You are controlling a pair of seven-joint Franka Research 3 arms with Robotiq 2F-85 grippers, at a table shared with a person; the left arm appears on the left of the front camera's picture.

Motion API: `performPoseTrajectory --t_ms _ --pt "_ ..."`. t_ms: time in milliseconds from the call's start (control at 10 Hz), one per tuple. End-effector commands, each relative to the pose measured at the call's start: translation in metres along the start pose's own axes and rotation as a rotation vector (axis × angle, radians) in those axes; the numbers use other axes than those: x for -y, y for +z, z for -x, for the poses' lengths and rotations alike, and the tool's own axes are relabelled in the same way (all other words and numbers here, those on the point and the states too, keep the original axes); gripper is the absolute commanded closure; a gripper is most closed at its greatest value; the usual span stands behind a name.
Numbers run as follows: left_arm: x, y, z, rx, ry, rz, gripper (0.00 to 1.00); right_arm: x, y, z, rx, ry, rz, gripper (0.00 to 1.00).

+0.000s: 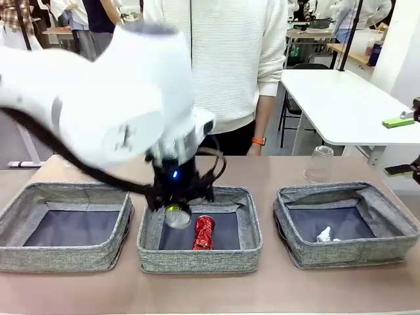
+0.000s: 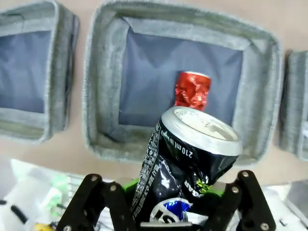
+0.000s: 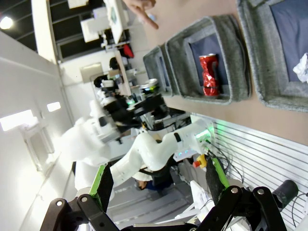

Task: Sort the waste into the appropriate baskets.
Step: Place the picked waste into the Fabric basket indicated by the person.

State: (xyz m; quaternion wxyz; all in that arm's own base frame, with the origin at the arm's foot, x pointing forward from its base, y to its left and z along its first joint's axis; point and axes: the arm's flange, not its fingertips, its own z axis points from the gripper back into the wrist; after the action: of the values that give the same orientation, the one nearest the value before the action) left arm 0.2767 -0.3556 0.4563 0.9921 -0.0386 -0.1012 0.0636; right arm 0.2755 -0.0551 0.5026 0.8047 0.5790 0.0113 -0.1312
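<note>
Left pincer (image 2: 173, 199) pinches a crushed dark printed can (image 2: 192, 154) above the middle grey woven basket (image 2: 98, 86); it hangs tilted. Dropped, it could clip the rim.

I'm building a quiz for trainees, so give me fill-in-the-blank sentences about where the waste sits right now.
The left gripper is shut on the crushed dark can above the ____ basket.
The dented can lying in it is ____.
The crumpled white paper wad lies in the ____ basket.
The clear plastic cup stands on the ____.
Missing words: middle; red; right; table.
</note>
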Motion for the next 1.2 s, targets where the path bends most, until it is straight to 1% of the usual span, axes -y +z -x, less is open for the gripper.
performPoseTrajectory --t_ms 0,100,200,300,400,500,700,800,900,1000,1100 --pt "0.002 -0.007 -0.006 0.029 0.024 0.044 1.00 -0.003 -0.002 -0.003 0.009 0.019 -0.008 0.00" --pt "0.003 -0.011 -0.007 0.039 0.032 0.051 1.00 -0.003 -0.002 -0.003 0.009 0.019 -0.008 0.00" --pt "0.003 -0.011 -0.009 0.082 0.030 0.049 1.00 -0.003 -0.002 -0.003 0.009 0.019 -0.008 0.00" --pt "0.003 -0.012 -0.011 0.087 0.059 0.072 1.00 -0.003 -0.002 -0.003 0.009 0.019 -0.008 0.00" --pt "0.004 -0.013 -0.014 0.108 0.067 0.065 1.00 -0.003 -0.002 -0.003 0.009 0.019 -0.008 0.00" --pt "0.005 -0.014 -0.014 0.093 0.074 0.084 1.00 -0.003 -0.002 -0.003 0.009 0.019 -0.008 0.00" --pt "0.005 -0.015 -0.014 0.092 0.075 0.074 1.00 -0.003 -0.002 -0.003 0.009 0.019 -0.008 0.00" --pt "0.004 -0.016 -0.016 0.081 0.039 0.078 0.66 -0.003 -0.002 -0.003 0.009 0.019 -0.008 0.00" --pt "0.002 -0.016 -0.018 0.082 0.065 0.076 0.40 -0.003 -0.002 -0.003 0.009 0.019 -0.008 0.00" --pt "0.001 -0.015 -0.019 0.086 0.078 0.090 0.07 -0.003 -0.002 -0.003 0.009 0.019 -0.008 0.00" --pt "-0.001 -0.015 -0.019 0.116 0.084 0.065 0.00 -0.003 -0.002 -0.003 0.009 0.019 -0.008 0.00"
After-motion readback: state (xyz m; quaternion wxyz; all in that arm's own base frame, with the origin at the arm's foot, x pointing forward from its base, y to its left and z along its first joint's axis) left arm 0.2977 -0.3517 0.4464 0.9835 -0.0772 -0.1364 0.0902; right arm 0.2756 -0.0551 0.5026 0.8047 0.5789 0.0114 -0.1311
